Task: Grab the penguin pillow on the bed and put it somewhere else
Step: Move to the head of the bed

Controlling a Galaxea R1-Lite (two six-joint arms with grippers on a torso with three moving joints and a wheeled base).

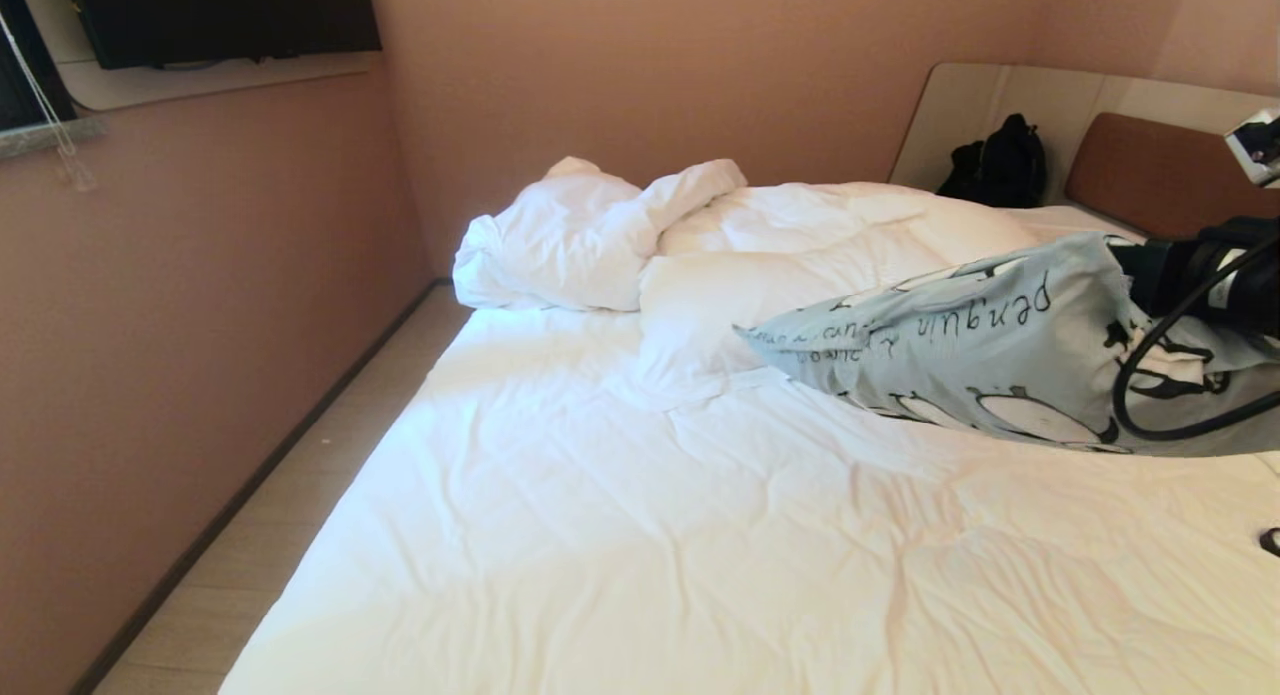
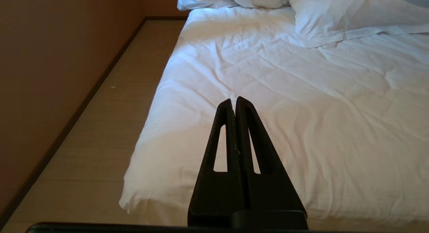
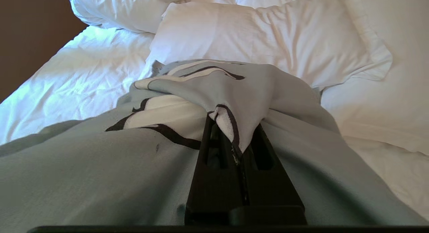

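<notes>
The penguin pillow (image 1: 980, 360), pale blue-grey with black script and penguin outlines, hangs lifted above the white bed (image 1: 640, 535) on its right side. My right gripper (image 3: 234, 139) is shut on a bunched fold of the penguin pillow (image 3: 100, 166), whose cloth drapes over the fingers and hides their tips. In the head view only the black right arm (image 1: 1210, 270) and its cable show behind the pillow. My left gripper (image 2: 234, 100) is shut and empty, parked above the bed's (image 2: 301, 102) near left corner.
A plain white pillow (image 1: 740, 305) and a rumpled white duvet (image 1: 580, 230) lie at the bed's far side. A black bag (image 1: 1000, 165) sits by the brown headboard (image 1: 1160, 175). A strip of pale floor (image 1: 290, 505) runs between the bed and the left wall.
</notes>
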